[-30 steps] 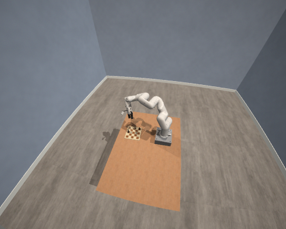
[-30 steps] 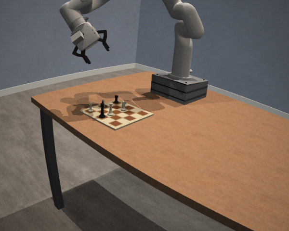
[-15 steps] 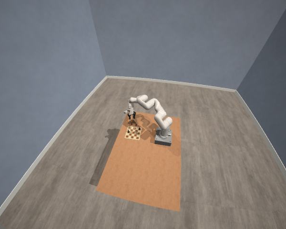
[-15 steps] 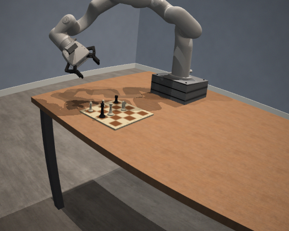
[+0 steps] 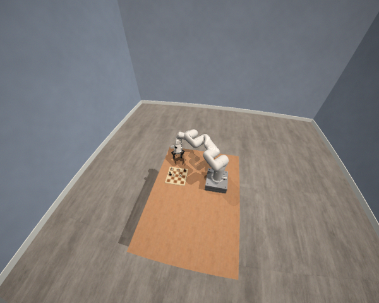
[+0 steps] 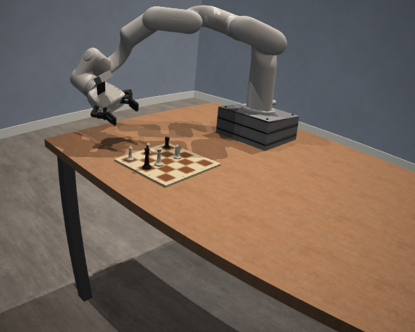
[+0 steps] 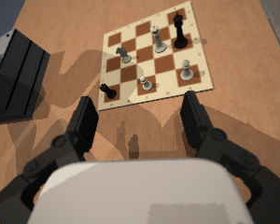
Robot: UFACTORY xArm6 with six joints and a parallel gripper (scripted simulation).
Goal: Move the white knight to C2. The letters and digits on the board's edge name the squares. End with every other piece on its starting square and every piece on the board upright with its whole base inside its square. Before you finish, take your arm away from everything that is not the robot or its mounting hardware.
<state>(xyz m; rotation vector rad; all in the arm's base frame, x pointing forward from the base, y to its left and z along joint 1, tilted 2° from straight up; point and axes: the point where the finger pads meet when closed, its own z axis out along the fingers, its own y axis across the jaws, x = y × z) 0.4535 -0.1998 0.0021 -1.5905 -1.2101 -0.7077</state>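
The wooden table (image 6: 272, 214) stretches out below the gripper (image 6: 115, 105), with the arm's dark base block (image 6: 257, 132) off to one side of it and the small chessboard (image 7: 196, 89) lying just ahead of its fingertips. The fingers are spread wide around nothing. The white knight (image 7: 125, 54) stands upright on the board beyond them, with a black rook (image 7: 107, 90) and a white pawn (image 7: 146, 83) nearer; the edge letters are too small to read.
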